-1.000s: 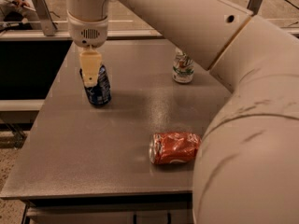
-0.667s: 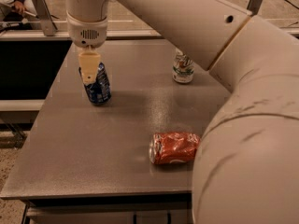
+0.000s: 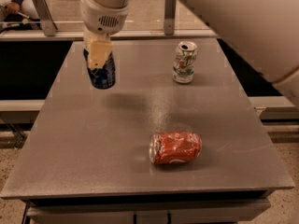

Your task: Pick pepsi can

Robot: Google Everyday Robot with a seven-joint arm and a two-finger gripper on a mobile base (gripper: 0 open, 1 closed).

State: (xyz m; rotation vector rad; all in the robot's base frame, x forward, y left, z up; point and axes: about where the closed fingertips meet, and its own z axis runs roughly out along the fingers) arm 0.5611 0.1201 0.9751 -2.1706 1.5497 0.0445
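Observation:
The pepsi can (image 3: 105, 74), dark blue, hangs upright a little above the grey table (image 3: 140, 125) at its far left, with its shadow on the tabletop below and to the right. My gripper (image 3: 99, 59) comes down from the top of the camera view and is shut on the pepsi can. One cream finger (image 3: 98, 52) covers the can's upper front, and the can's top is hidden behind it.
A dented white-and-green can (image 3: 184, 62) stands upright at the far right of the table. A crushed red-orange can (image 3: 175, 148) lies on its side near the front centre. My large white arm (image 3: 243, 17) fills the upper right. A rail runs behind the table.
The pepsi can has risen off the tabletop in my gripper and its shadow has separated from it. The other two cans have not moved.

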